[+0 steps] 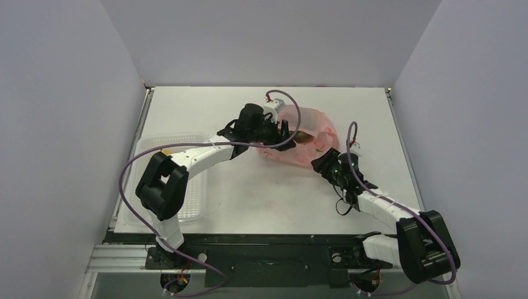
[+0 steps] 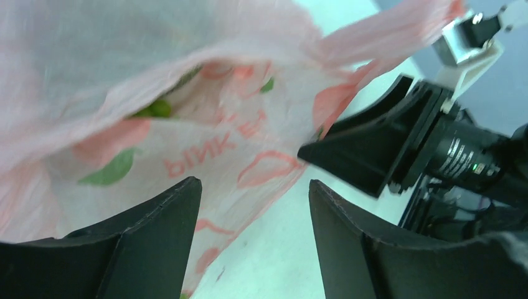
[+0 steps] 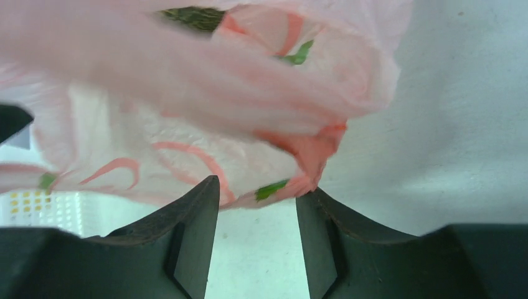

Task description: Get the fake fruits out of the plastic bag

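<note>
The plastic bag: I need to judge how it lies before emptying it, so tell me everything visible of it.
The plastic bag is thin, crinkly, translucent pink film with red and green prints and pink lettering. It lies crumpled on the white table, far of centre. A green fruit shows through a gap in its folds. The open left gripper is at its left side; the open right gripper at its near right edge, a film corner by its fingertips.

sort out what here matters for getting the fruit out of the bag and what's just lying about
For the job: pink bag; green fruit peeking from inside it; left tool and right tool, both open at the bag.
Lying about: clear tray on the left of the table.
</note>
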